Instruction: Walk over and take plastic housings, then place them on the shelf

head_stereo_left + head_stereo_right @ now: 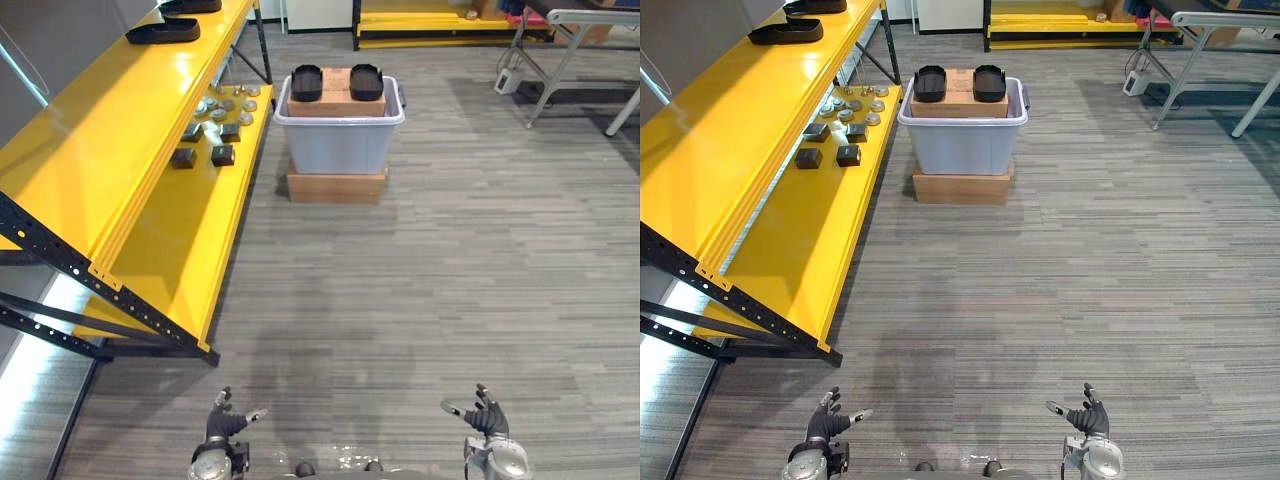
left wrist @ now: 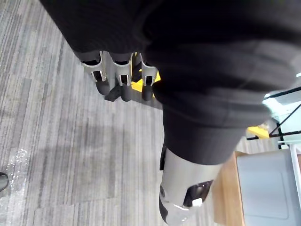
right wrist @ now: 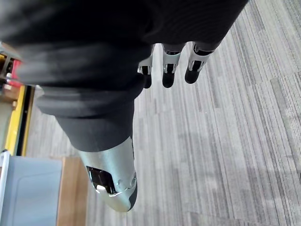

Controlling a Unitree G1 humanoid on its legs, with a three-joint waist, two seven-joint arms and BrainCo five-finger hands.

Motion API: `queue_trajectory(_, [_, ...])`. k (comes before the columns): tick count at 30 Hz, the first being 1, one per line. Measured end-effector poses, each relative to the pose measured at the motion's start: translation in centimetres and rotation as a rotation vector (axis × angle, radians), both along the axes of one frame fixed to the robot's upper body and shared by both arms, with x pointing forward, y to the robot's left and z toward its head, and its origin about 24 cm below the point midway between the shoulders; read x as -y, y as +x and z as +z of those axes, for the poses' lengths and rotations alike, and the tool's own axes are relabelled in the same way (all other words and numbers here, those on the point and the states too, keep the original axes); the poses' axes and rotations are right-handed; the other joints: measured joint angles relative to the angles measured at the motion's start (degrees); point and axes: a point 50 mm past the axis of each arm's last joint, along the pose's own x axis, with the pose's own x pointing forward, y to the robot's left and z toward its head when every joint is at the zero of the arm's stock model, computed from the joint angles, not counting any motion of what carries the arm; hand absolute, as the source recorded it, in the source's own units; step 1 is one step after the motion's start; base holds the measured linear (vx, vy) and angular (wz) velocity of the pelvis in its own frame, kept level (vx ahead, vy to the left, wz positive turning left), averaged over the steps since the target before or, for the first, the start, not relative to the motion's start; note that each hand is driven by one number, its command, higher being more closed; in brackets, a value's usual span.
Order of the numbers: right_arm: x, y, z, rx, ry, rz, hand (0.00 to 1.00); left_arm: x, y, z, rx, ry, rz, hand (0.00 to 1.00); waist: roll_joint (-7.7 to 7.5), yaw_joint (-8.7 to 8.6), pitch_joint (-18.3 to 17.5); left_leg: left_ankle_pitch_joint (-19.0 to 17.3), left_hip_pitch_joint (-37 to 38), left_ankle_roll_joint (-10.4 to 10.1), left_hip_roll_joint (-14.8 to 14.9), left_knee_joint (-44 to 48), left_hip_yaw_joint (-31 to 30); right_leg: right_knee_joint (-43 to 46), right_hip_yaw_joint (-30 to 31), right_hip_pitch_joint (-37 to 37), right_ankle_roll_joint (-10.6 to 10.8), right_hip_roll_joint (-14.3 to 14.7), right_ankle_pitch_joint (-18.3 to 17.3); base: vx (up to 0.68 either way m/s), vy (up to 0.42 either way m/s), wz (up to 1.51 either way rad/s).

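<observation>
The left robot hand [image 1: 226, 424] and the right robot hand [image 1: 488, 417] are hanging low over the grey striped carpet floor [image 1: 450, 280], both with fingers spread loose and gripping nothing. Up ahead, two black oval plastic housings [image 1: 306, 82] are sitting side by side on a brown cardboard box [image 1: 336, 98] inside a pale grey plastic tub [image 1: 340, 148], well apart from both hands. Off to the left, the long yellow metal shelf [image 1: 110, 150] is carrying further black housings [image 1: 163, 32] at its far end.

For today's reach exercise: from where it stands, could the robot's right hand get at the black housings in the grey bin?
Probably not: the right hand hangs open, and the black housings lie on a box in the grey bin, far across bare floor. Nothing blocks walking closer.
</observation>
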Motion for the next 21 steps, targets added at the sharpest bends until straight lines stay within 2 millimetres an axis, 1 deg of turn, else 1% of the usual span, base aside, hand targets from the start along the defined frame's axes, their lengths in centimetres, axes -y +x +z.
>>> queue_trajectory(1, [0.1, -0.4, -0.2, -0.017, -0.001, -0.006, 0.0, 0.0, 0.0, 0.0, -0.001, 0.002, 0.001, 0.0, -0.45, -0.27, 0.3, -1.9, 0.5, 0.5, -0.3, 1.1, -0.4, 8.0, -0.8, -3.0, 1.3, -1.3, -1.1, 0.15, 0.093, 0.06])
queue_trajectory(2, [0.1, -0.6, -0.2, -0.024, -0.003, -0.012, 0.0, -0.1, 0.0, 0.0, -0.001, 0.008, 0.003, 0.0, -0.28, -0.46, 0.5, -3.1, 1.6, 1.2, -0.9, 1.6, -1.2, 17.6, -1.0, -6.2, 1.3, -3.0, -1.0, 0.19, 0.09, 0.19])
queue_trajectory(3, [0.1, -0.8, -0.3, -0.031, -0.002, -0.015, 0.0, -0.2, 0.1, 0.1, 0.003, 0.014, 0.004, 0.0, -0.59, -0.67, 0.9, -3.8, 2.6, 1.7, -1.2, 2.1, -2.1, 22.7, -1.2, -8.5, 1.4, -4.0, -0.5, 0.31, 0.051, 0.3])
queue_trajectory(4, [0.1, -1.5, -0.6, -0.055, 0.002, -0.02, 0.0, -0.4, 0.3, 0.2, 0.006, 0.025, 0.003, 0.0, -0.89, -0.75, 1.4, -5.1, 4.0, 2.1, -1.6, 2.9, -2.8, 29.4, -0.9, -11.3, 1.2, -4.7, -1.9, 0.36, 0.004, 0.33])
queue_trajectory(5, [0.2, -1.7, -0.7, -0.068, 0.001, -0.023, 0.0, -0.6, 0.4, 0.3, 0.007, 0.036, -0.004, 0.0, -0.52, -1.02, 2.2, -5.8, 5.7, 2.2, -1.1, 3.0, -3.3, 30.7, -0.8, -13.6, -0.3, -4.5, -4.1, 0.47, -0.023, 0.36])
queue_trajectory(6, [0.5, -1.5, -0.6, -0.064, -0.008, -0.02, 0.0, -0.7, 0.6, 0.4, 0.012, 0.04, -0.004, 0.0, -0.35, -1.46, 2.7, -6.1, 6.9, 2.0, -0.1, 2.9, -4.0, 30.0, -1.7, -15.5, -1.8, -4.0, -4.9, 0.39, -0.039, 0.36])
queue_trajectory(7, [0.9, -1.3, -0.3, -0.058, -0.022, -0.014, 0.0, -0.7, 1.0, 0.5, 0.019, 0.041, -0.005, 0.0, 0.8, -2.0, 3.4, -6.1, 7.7, 2.0, 1.3, 2.7, -4.7, 28.1, -2.9, -17.7, -2.8, -3.1, -5.1, 0.52, -0.104, 0.43])
queue_trajectory(8, [1.4, -0.8, 0.0, -0.046, -0.041, -0.009, 0.0, -0.6, 1.7, 0.7, 0.036, 0.043, -0.008, 0.0, 1.96, -2.65, 4.3, -6.1, 8.8, 2.0, 3.5, 2.7, -5.7, 24.1, -4.1, -20.9, -3.3, -1.7, -4.7, 0.45, -0.117, 0.4])
queue_trajectory(9, [1.7, -0.7, 0.2, -0.043, -0.051, -0.007, 0.0, -0.6, 2.1, 0.8, 0.045, 0.043, -0.008, 0.0, 1.94, -2.86, 4.4, -6.0, 9.2, 1.8, 4.3, 2.7, -6.0, 21.3, -4.1, -22.5, -3.2, -1.1, -3.5, 0.47, -0.128, 0.39])
queue_trajectory(10, [1.9, -0.7, 0.3, -0.042, -0.06, -0.003, 0.0, -0.7, 2.6, 1.0, 0.055, 0.051, -0.006, 0.0, 2.51, -3.05, 5.1, -5.8, 10.1, 1.2, 4.9, 2.7, -6.4, 15.8, -3.8, -24.6, -2.8, -0.4, -0.2, 0.42, -0.138, 0.33])
queue_trajectory(11, [1.9, -0.7, 0.5, -0.036, -0.066, 0.003, 0.0, -1.0, 2.8, 1.1, 0.062, 0.062, -0.005, 0.0, 0.67, -3.32, 4.8, -5.8, 12.1, -2.2, 4.8, 2.5, -6.4, 5.2, -2.4, -24.8, -3.0, -0.4, 7.9, 0.59, -0.205, 0.36])
queue_trajectory(12, [2.3, -1.0, 0.6, -0.037, -0.079, 0.006, 0.0, -1.0, 2.4, 0.8, 0.042, 0.059, -0.001, 0.0, 0.84, -3.76, 5.2, -6.9, 14.8, -4.5, 5.1, 2.4, -6.7, 5.8, -1.4, -24.8, -7.1, -0.3, 16.8, 0.61, -0.197, 0.11])
queue_trajectory(13, [2.5, -0.6, 0.8, -0.028, -0.084, 0.005, 0.0, -0.7, 2.5, 0.6, 0.035, 0.051, -0.003, 0.0, 1.9, -3.62, 5.2, -6.6, 15.2, -5.2, 6.2, 3.0, -6.5, 9.0, -1.9, -25.6, -7.7, 0.2, 15.5, 0.71, -0.248, 0.15])
queue_trajectory(14, [2.3, -0.1, 1.1, -0.007, -0.083, 0.009, 0.0, -0.6, 2.6, 0.6, 0.035, 0.046, -0.004, 0.0, 1.85, -4.34, 5.2, -4.3, 14.4, -8.5, 6.4, 6.2, -6.9, 13.4, -2.0, -26.1, -8.2, -0.6, 10.4, 0.68, -0.257, 0.03])
queue_trajectory(15, [2.2, 0.0, 1.1, -0.005, -0.078, 0.011, 0.0, -0.3, 2.7, 0.5, 0.037, 0.039, -0.004, 0.0, 1.88, -4.14, 5.2, -0.9, 12.8, -7.9, 6.8, 11.5, -7.4, 15.1, -2.1, -25.1, -8.6, -0.6, 7.4, 0.69, -0.299, 0.19])
queue_trajectory(16, [2.1, 0.0, 1.0, -0.007, -0.074, 0.012, 0.0, -0.3, 2.7, 0.5, 0.036, 0.037, -0.004, 0.0, 1.86, -3.86, 5.2, 1.3, 10.9, -7.6, 7.1, 16.1, -7.9, 14.9, -2.2, -23.9, -8.7, -0.5, 6.2, 0.58, -0.281, 0.14])
queue_trajectory(17, [1.9, -0.2, 0.8, -0.013, -0.067, 0.011, 0.0, -0.2, 2.6, 0.3, 0.025, 0.032, -0.003, 0.0, 1.96, -3.87, 5.3, 7.5, 6.5, -8.1, 8.4, 26.3, -8.5, 12.4, -2.9, -20.4, -9.0, -0.2, 5.0, 0.56, -0.278, 0.31])
queue_trajectory(18, [1.7, -0.3, 0.7, -0.017, -0.057, 0.01, 0.0, 0.1, 2.5, 0.2, 0.022, 0.023, -0.001, 0.0, 2.15, -3.58, 6.5, 10.2, -0.9, -8.1, 12.3, 44.5, -9.0, 6.5, -4.1, -13.1, -9.5, 2.0, 4.8, 0.54, -0.256, 0.24])
queue_trajectory(19, [1.4, -0.3, 0.6, -0.017, -0.052, 0.015, 0.0, 0.1, 2.3, 0.1, 0.016, 0.02, 0.003, 0.0, 2.39, -3.25, 6.7, 9.2, -3.4, -6.7, 13.8, 51.0, -8.2, 4.1, -4.1, -9.8, -9.8, 3.0, 5.0, 0.52, -0.208, 0.02])
queue_trajectory(20, [0.9, -0.2, 0.5, -0.01, -0.037, 0.022, 0.0, 0.1, 1.8, -0.2, -0.001, 0.015, 0.01, 0.0, 1.63, -2.07, 6.9, 6.3, -7.1, -5.0, 15.6, 58.7, -5.9, -0.3, -3.9, -3.4, -10.0, 4.1, 5.1, 0.39, -0.136, -0.14])
queue_trajectory(21, [0.7, -0.2, 0.4, -0.006, -0.03, 0.016, 0.0, 0.2, 1.5, -0.3, -0.009, 0.011, 0.012, 0.0, 0.59, -1.85, 7.0, 4.9, -9.0, -4.5, 15.5, 59.5, -5.2, -2.4, -3.8, -0.7, -10.0, 4.2, 5.1, 0.47, -0.151, -0.11])
